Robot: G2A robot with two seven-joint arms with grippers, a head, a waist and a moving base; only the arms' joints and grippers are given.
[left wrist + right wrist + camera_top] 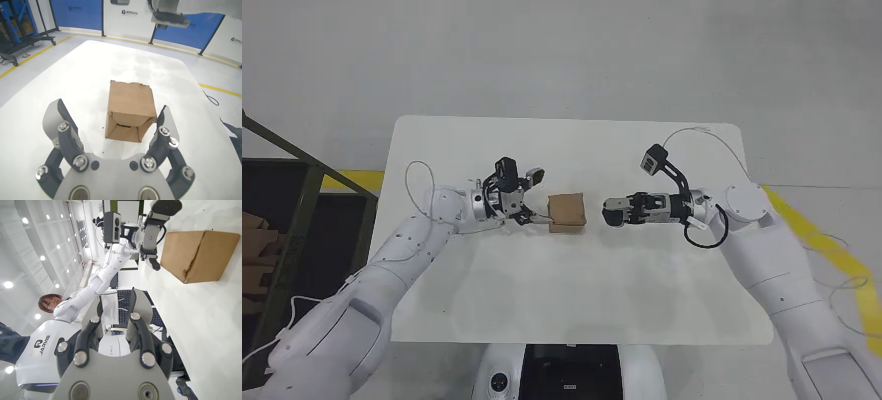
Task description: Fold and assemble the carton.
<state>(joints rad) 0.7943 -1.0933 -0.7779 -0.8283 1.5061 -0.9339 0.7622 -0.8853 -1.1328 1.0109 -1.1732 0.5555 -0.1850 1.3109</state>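
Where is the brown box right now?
Seen from above, the box sits near the middle of the white table, between the left gripper and the right gripper.

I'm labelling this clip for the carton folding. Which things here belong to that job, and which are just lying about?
Belongs to the job: carton on the table; left gripper and right gripper, both open, one either side of it.
Just lying about: black cable loop; blue screens; stacked cardboard beside the table.
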